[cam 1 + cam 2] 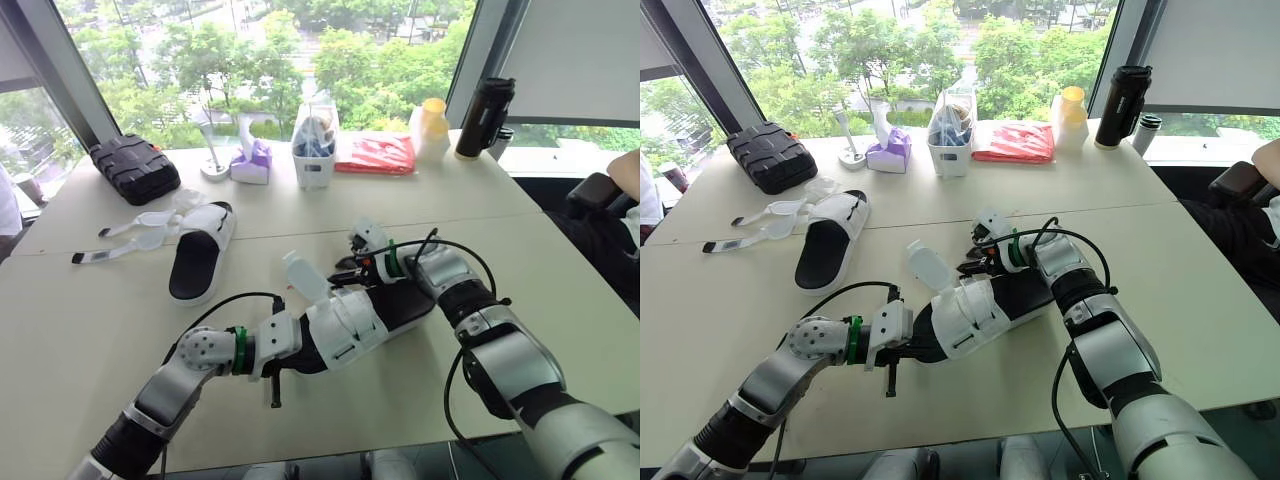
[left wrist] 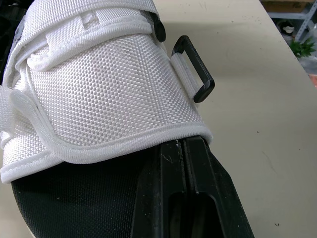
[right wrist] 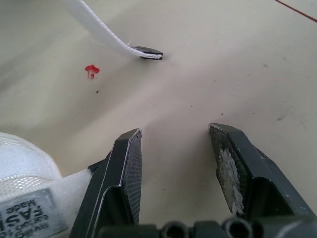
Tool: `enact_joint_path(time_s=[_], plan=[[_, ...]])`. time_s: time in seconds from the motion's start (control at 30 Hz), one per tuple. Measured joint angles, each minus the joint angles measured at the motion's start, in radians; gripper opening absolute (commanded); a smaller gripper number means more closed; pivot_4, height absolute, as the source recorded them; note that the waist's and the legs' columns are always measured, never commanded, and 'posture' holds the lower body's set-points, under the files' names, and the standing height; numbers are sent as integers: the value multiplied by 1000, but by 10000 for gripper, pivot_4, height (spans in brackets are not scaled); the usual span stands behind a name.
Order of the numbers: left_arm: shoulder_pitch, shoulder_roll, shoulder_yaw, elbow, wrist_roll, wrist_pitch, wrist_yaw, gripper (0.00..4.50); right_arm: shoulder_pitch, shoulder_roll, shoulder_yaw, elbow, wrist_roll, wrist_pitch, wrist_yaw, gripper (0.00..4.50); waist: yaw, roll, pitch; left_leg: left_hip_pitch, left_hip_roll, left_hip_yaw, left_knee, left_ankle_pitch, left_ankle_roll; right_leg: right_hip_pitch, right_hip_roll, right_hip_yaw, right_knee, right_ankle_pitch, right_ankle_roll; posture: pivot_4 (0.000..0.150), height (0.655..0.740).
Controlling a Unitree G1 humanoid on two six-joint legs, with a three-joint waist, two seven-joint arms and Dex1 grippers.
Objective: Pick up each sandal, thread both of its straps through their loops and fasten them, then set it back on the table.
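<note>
Two black-soled sandals with white woven straps. The near sandal (image 1: 345,325) lies mid-table between the left gripper (image 1: 300,352) and right gripper (image 1: 350,270), and the other sandal (image 1: 200,255) sits well beyond it, straps loose. The pale table (image 1: 560,300) carries clutter past the near sandal, below a window onto trees.

Left wrist: fingers pressed together on the near sandal's footbed, beside an unthreaded black rectangular loop (image 2: 195,69).

Right wrist: fingers spread, gripping nothing – a white strap end (image 3: 143,51) lies ahead.

Threading looks to be in hand; next, that strap needs pinching and feeding through the loop.

Looks over a pale beige tabletop (image 1: 100,340) toward broad windows (image 1: 250,60) full of green trees (image 1: 380,60); lit by soft daylight, framed by dark posts (image 1: 65,70).
</note>
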Motion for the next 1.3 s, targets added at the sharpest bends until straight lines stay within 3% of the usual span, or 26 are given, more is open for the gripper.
enact_joint_path(time_s=[0.1, 0.33, 0.6, 0.87, 1.3], plan=[[1, 0, -1, -2, 0, -2, -3, 0, -21, -40, -41, -15, 19, 62, 40, 23006, 1, 0, 0, -1, 0, 0, 0, 0, 0, -1, 0, 0, 0, 0, 0, 1500, 7400], [-3, 1, -2, 3, 0, -6, -9, 0, 18, -201, -67, -304, 78, 176, 212, 23006, 2, 1, 0, -1, 0, 0, -1, 0, 0, 0, 0, 0, -1, 0, 0, 1500, 7400], [-20, 5, -4, 20, 0, -17, -22, 0, 322, -397, -55, -634, 81, 169, 278, 23006, 3, 2, 0, 0, 0, 3, -1, 0, 1, 0, -1, 1, -2, 0, 1, 1500, 7400], [-34, 0, -10, 36, 0, -21, -28, 0, 498, -422, -80, -925, 171, 268, 255, 23006, 8, 1, 0, -1, 1, 2, 0, 0, 1, 1, 0, 1, -2, 0, 1, 1500, 7400], [-49, 0, -8, 56, 0, -29, -51, 0, 556, -491, -103, -1101, 245, 371, 235, 23006, 7, 1, 0, 0, 1, 2, 0, 0, 1, 1, 0, 0, -2, 0, 1, 1500, 7400]])
